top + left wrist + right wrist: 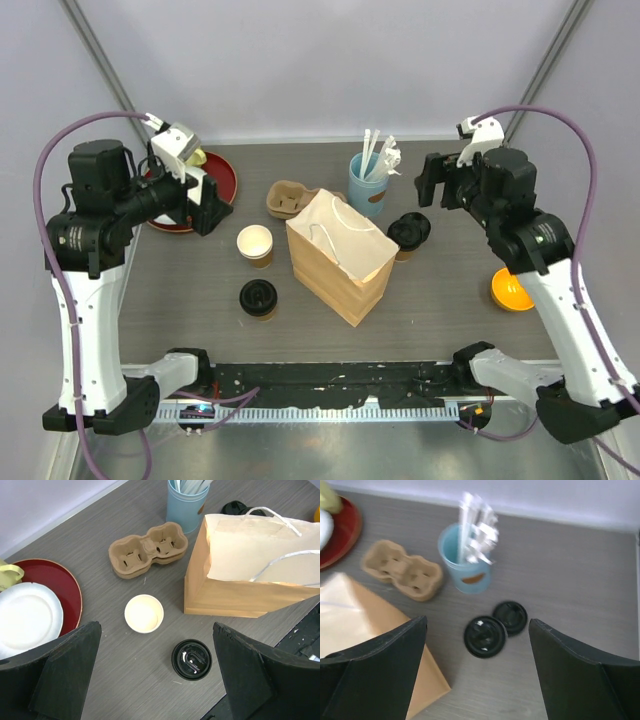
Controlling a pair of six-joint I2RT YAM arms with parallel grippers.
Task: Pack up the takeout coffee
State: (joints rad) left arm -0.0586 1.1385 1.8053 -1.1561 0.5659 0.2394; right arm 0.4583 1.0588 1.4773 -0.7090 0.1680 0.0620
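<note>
Reach step, nothing packed yet: my right pincer [438, 185], spread and empty, hangs over one lidded coffee cup [485, 636]; my left pincer [200, 205], likewise spread, has the second lidded cup [191, 659] ahead of it. Next: descend, pinch, carry to the paper bag [320, 270] alongside

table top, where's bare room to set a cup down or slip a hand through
Widest bare patch: near right, between paper bag and orange bowl. Another at near left, left of the open cup and lidded cup. Crowded at the back: carrier, blue cup, bag close together.
</note>
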